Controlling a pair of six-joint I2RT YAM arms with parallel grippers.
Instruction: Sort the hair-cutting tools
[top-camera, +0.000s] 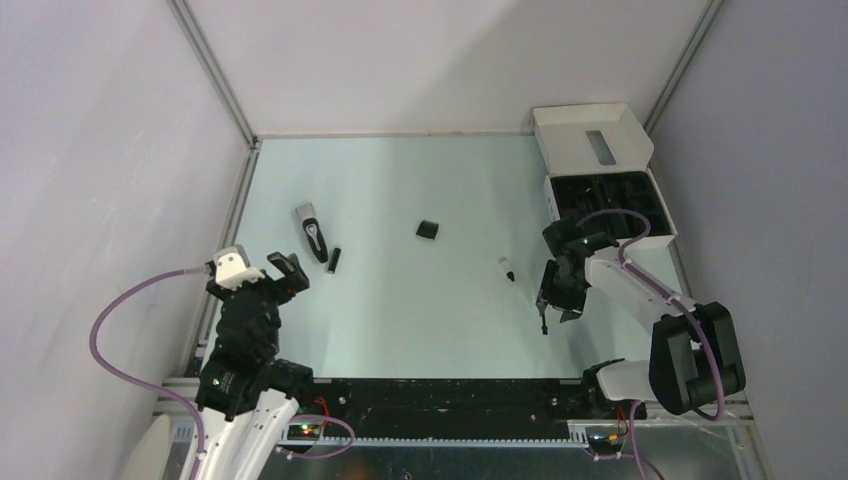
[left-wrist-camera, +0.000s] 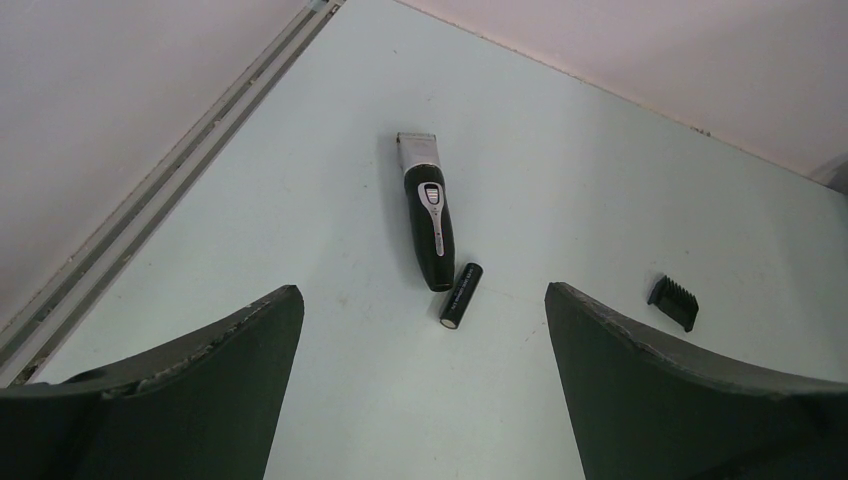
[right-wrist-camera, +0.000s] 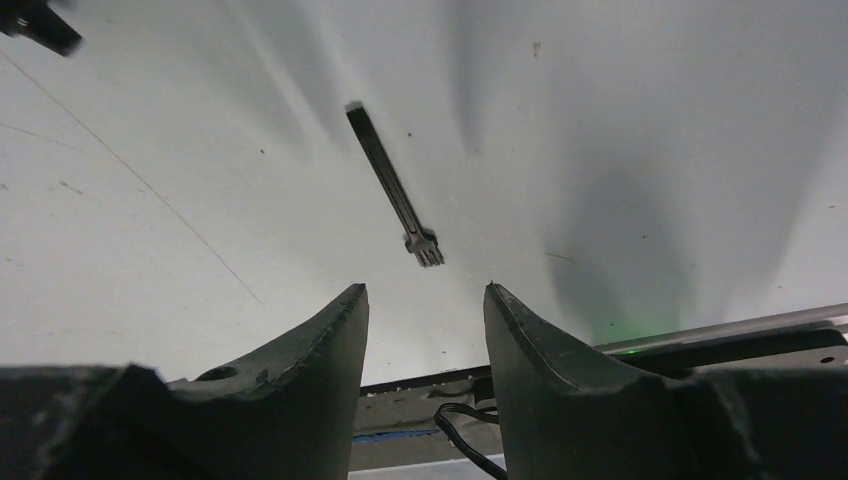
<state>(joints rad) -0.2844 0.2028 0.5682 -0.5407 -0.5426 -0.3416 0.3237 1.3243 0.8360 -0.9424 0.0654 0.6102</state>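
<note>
Stick brush (right-wrist-camera: 395, 190): probably light, stiff, thin, lying flat; best pinched mid-shaft. Right gripper (right-wrist-camera: 425, 292) narrowly open nearby, empty; left gripper (left-wrist-camera: 422, 288) wide, empty.

The left arm (top-camera: 240, 340) stands up by the left edge of the tabletop, close to the near left corner. The left gripper (top-camera: 283, 270) has its fingers (left-wrist-camera: 200, 380) spread wide apart. The right arm (top-camera: 640, 290) bends in from the near right corner. The right gripper (top-camera: 558, 298) points down, with a small gap between its tips.
</note>
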